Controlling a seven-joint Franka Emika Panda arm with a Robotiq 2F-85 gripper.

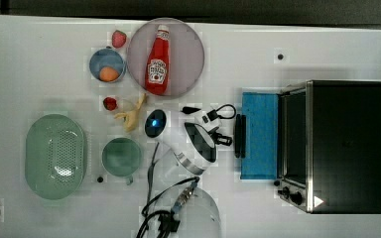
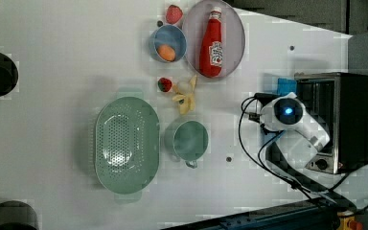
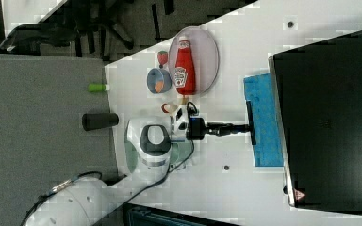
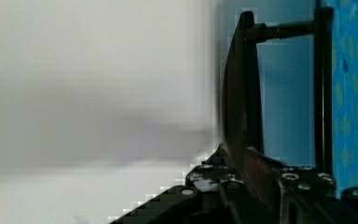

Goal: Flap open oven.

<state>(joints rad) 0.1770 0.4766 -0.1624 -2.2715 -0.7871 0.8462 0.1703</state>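
**Claw on the bar handle, oven door lying flat**

The gripper (image 3: 245,127) reaches steeply down to the oven's (image 1: 347,146) dark bar handle (image 1: 239,135), and in the wrist view its fingers (image 4: 303,184) sit one on each side of the bar, pinched on it with only a narrow gap. The handle runs along the outer edge of the blue glass door (image 1: 260,135), which lies flapped down flat on the white table (image 1: 39,64), hinged at the oven's silver front frame. The cavity behind the frame stands open. Two black knobs (image 1: 290,193) sit on the frame at the top view's lower end of the front.

The oven stands near the table's right edge in the top view. Left of the door's free edge, the arm's white wrist fills the bare strip of table. Farther from the oven lie a banana peel (image 1: 133,115), a green cup (image 1: 121,156), a green colander (image 1: 55,156) and a ketchup bottle (image 1: 158,60) on a plate (image 1: 191,47).
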